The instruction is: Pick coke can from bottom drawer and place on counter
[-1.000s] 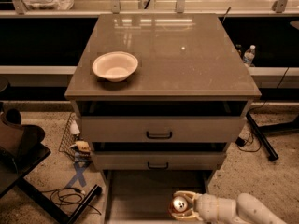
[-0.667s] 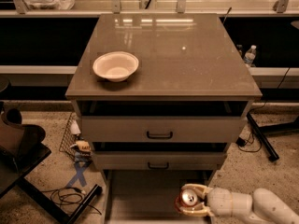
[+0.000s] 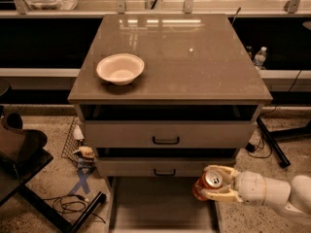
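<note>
The coke can (image 3: 208, 183) is red with a silver top and pull tab. My gripper (image 3: 217, 183) is shut on it and holds it tilted in the air at the lower right, above the right wall of the open bottom drawer (image 3: 160, 203). The white arm comes in from the right edge. The drawer's pale floor shows nothing on it. The counter (image 3: 189, 57) is the glossy grey-brown cabinet top above, well higher than the can.
A white bowl (image 3: 120, 68) sits on the counter's left side. Two grey drawer fronts with black handles (image 3: 165, 140) face me. A black chair and cables (image 3: 29, 169) lie at the left. A water bottle (image 3: 260, 57) stands behind at right.
My gripper has lifted the can up and to the right, out of the drawer, to the level of the lower drawer front.
</note>
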`<state>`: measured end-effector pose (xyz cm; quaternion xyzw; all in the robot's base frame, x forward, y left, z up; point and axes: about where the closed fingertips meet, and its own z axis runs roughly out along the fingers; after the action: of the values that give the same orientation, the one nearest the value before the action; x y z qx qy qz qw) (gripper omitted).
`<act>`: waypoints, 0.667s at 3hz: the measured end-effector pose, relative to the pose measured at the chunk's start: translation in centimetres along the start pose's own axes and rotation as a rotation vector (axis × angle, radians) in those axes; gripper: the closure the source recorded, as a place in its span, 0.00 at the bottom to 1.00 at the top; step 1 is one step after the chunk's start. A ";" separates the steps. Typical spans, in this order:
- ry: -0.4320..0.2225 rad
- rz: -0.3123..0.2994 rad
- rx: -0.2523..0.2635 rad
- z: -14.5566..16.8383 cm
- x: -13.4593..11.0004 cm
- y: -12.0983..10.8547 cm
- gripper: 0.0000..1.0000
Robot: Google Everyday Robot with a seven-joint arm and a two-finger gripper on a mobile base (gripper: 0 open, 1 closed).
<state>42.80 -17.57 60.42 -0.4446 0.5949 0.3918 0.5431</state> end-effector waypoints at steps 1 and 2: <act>0.092 -0.030 -0.009 -0.2 -3.2 -0.8 1.00; 0.092 -0.030 -0.009 -0.2 -3.2 -0.8 1.00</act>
<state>43.56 -17.69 63.63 -0.4734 0.6108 0.3653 0.5190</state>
